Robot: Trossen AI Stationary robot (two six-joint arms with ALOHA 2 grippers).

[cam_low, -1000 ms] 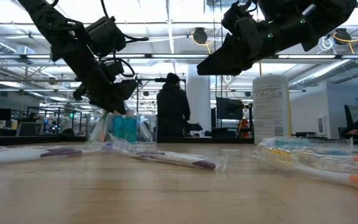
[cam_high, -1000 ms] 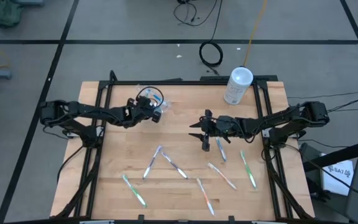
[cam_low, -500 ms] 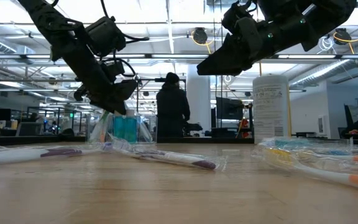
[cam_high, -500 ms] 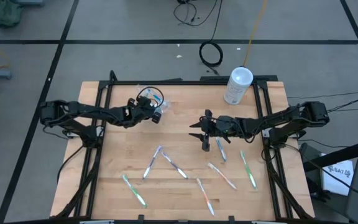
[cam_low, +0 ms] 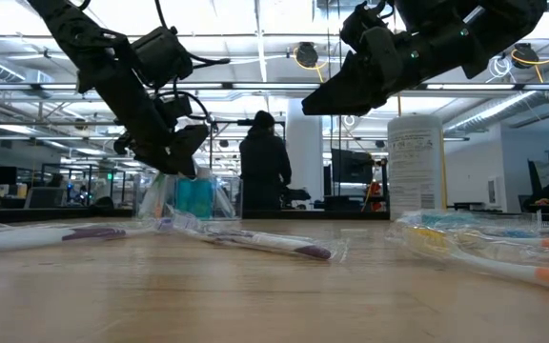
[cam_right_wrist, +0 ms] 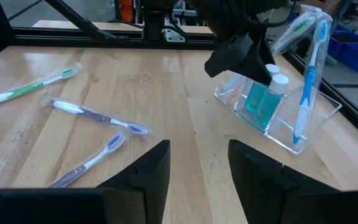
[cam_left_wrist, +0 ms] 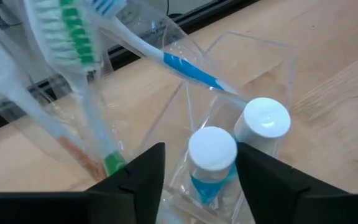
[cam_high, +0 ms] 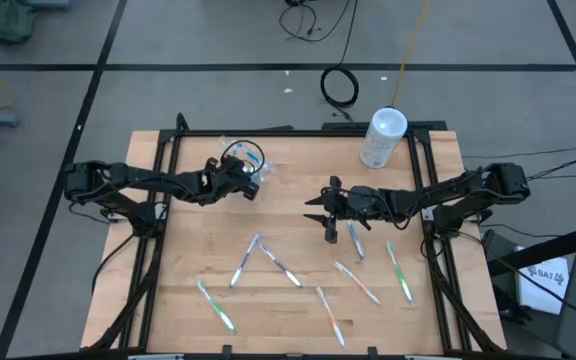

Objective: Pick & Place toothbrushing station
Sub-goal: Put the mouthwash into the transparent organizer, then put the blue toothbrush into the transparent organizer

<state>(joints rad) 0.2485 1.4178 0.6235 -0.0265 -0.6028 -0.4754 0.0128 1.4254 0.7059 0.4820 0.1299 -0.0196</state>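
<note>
With the left pincer [cam_left_wrist: 197, 171] spread open and holding nothing just above the clear station [cam_right_wrist: 291, 130], over its white-capped tubes [cam_left_wrist: 212, 152], lift straight up so the fingers clear the standing toothbrushes [cam_right_wrist: 306, 81], while the right pincer [cam_high: 330, 213], open and empty, waits well apart.

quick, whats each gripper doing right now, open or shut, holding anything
Left gripper: open, holding nothing, above the white-capped tubes in the clear holder.
Right gripper: open, empty, above the table.
</note>
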